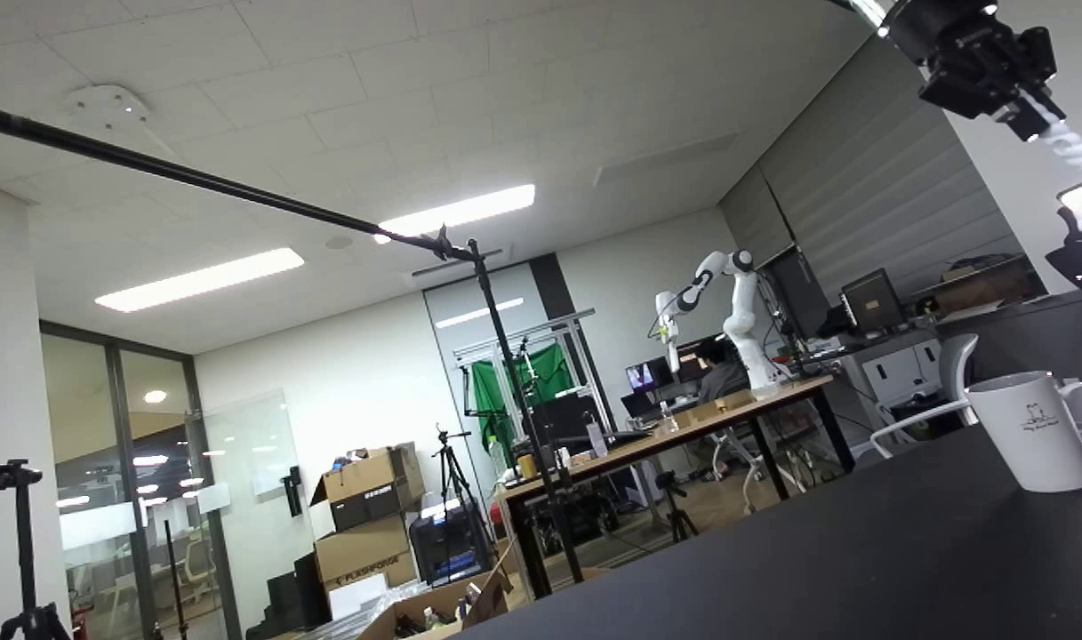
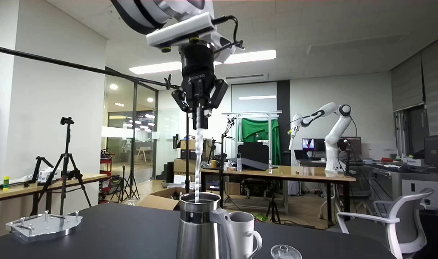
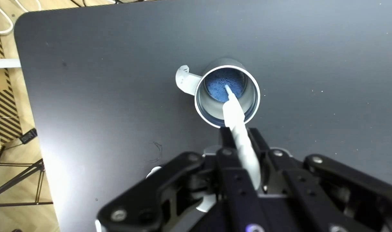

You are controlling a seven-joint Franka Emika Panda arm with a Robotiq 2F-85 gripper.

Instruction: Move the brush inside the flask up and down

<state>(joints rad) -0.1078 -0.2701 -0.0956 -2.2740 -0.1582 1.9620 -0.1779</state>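
The brush has a long, thin, whitish twisted handle that shows in both exterior views (image 1: 1076, 149) (image 2: 198, 154) and in the wrist view (image 3: 244, 145). My gripper (image 2: 200, 122) is shut on its upper part, with the handle between the fingertips in the wrist view (image 3: 240, 130). The flask (image 2: 199, 237) is a steel vessel with a pale grey handle and stands upright below. The brush's lower end goes into its open mouth. From above, the flask (image 3: 203, 104) shows a blue speckled surface inside where the thin rod end meets it; I cannot tell whether that is bristles.
A white mug with a handle (image 1: 1034, 436) stands close behind the flask and shows in both exterior views (image 2: 243, 233). A clear lid-like part (image 2: 285, 252) lies to its right. A metal plate with studs (image 2: 42, 227) lies at the left of the black table (image 3: 118, 64).
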